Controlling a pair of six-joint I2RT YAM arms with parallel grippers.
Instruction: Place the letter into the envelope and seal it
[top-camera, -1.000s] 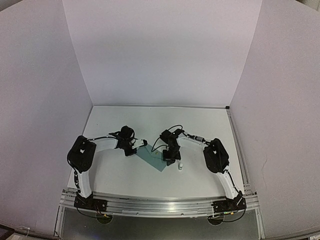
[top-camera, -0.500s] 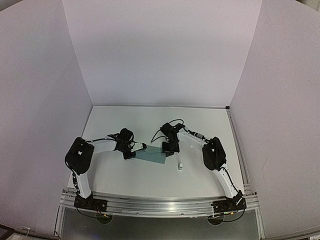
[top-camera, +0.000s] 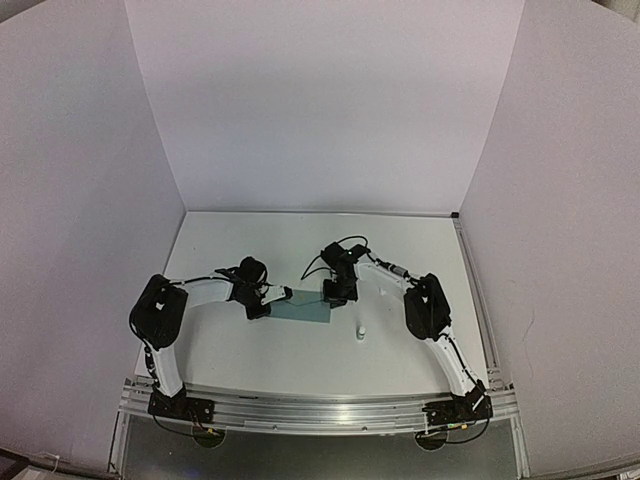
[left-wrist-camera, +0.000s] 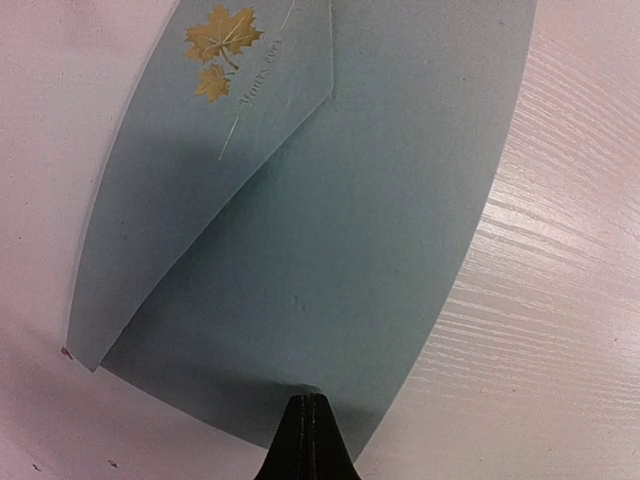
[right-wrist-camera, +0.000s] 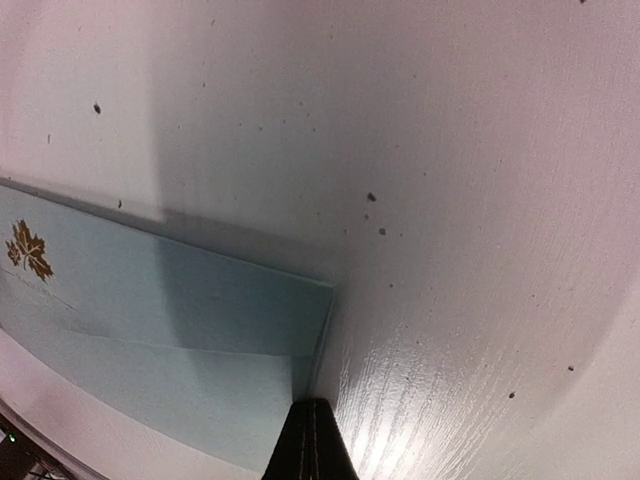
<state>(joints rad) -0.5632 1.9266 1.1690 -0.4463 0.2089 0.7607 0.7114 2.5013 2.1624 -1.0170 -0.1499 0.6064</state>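
Since a second ago the envelope (top-camera: 300, 306) has swung from a diamond tilt to lie nearly level across the middle of the table (top-camera: 400, 250), and the right gripper (top-camera: 334, 297) has drawn off toward 12 o'clock, away from the small white bottle (top-camera: 360, 333), which now stands apart at 5 o'clock of the envelope. From above, both tools are small and dark, and their fingertips are hard to make out against the teal paper. What lies inside the envelope cannot be seen, and whether the flap (left-wrist-camera: 200, 180) is stuck down cannot be told; it is folded over the body with its point lying on the paper, and a gold leaf print (left-wrist-camera: 222, 38) shows near its fold. In the left wrist view the envelope runs off the top edge, and in the right wrist view it is cut off at the left and bottom. The left gripper (top-camera: 274, 300) sits at the envelope's 9 o'clock end with its jaws pressed together, pressing on the paper just in from its edge. The right gripper is at the 3 o'clock end, jaws likewise pressed tight, nipping the short edge near a corner. A soft shadow lies on the table beside the envelope.
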